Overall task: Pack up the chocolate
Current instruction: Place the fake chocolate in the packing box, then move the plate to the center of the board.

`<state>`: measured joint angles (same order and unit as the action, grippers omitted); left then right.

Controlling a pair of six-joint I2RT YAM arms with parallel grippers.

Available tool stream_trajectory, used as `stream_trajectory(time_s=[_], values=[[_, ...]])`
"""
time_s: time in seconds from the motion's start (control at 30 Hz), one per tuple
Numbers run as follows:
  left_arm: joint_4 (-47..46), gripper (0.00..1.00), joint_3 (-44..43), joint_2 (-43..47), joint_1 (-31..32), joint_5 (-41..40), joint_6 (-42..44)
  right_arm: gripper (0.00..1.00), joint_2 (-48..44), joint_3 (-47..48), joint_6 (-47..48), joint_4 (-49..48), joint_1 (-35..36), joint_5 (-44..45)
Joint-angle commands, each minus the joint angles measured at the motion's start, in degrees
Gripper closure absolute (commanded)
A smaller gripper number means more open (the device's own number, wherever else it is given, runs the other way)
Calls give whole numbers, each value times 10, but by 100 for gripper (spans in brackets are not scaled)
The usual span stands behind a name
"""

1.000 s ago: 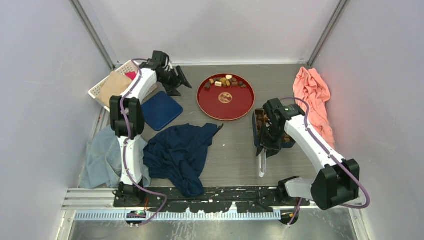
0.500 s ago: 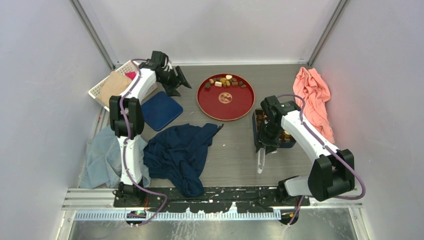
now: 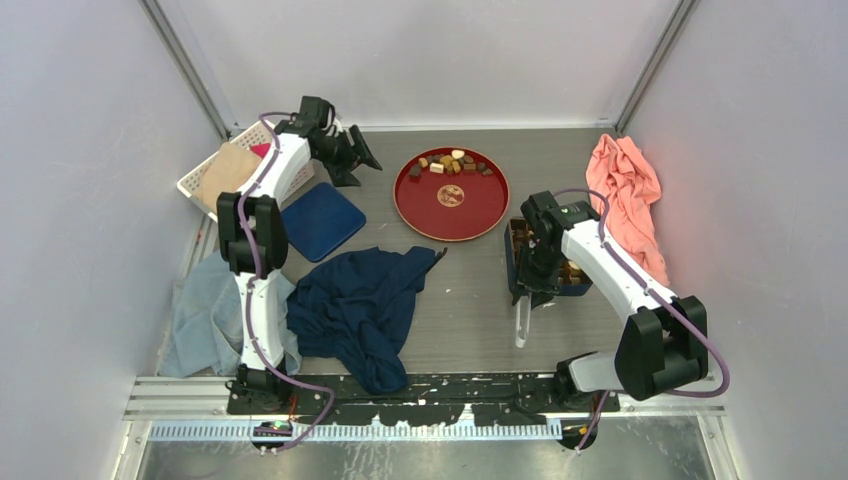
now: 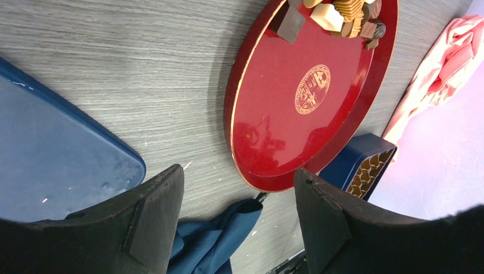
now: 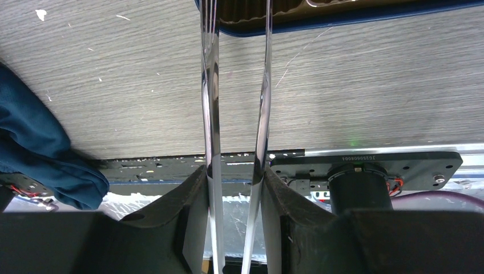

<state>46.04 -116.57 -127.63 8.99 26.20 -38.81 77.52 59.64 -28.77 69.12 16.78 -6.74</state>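
Note:
The chocolate (image 3: 450, 162) is a small heap of brown and cream pieces at the back of the red round tray (image 3: 450, 208); it also shows in the left wrist view (image 4: 337, 11). The navy box (image 3: 576, 274) lies right of the tray, mostly under my right arm, and its gold grid shows in the left wrist view (image 4: 366, 166). My right gripper (image 3: 530, 290) (image 5: 235, 171) is shut on a pair of clear plastic tongs (image 3: 521, 326) (image 5: 209, 85); their two blades run up to the box's edge (image 5: 342, 20). My left gripper (image 3: 364, 160) (image 4: 240, 177) is open and empty, left of the tray.
A navy lid (image 3: 320, 220) lies left of the tray, with a crumpled navy cloth (image 3: 365, 300) in front of it. A pink cloth (image 3: 630, 195) lies at the right, a white basket (image 3: 225, 175) at the back left, and a pale blue cloth (image 3: 205, 315) by the left arm.
My right arm has shifted slightly left and back over the box, carrying the tongs along. The left gripper has edged a little toward the back.

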Motion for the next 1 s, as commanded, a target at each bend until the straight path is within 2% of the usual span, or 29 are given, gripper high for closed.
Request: stream_trajectory(time_s=[0.0,0.3,0.63,0.7,0.83,0.97], values=[[-6,29,-27,1,-3,10,-5,70,-22,13,6,22,1,-14],[-12,29,-25,-1,-3,11,-11,71,-33,4,4,31,1,-15],[-15,29,-16,7,-2,10,-9,51,-19,14,15,30,1,-9],[-16,29,-14,8,-3,10,-9,50,-21,14,16,30,1,-8],[-16,29,-14,8,-3,11,-9,51,-29,21,13,31,0,3],[-20,29,-14,8,-2,17,-10,60,-40,59,13,40,1,17]])
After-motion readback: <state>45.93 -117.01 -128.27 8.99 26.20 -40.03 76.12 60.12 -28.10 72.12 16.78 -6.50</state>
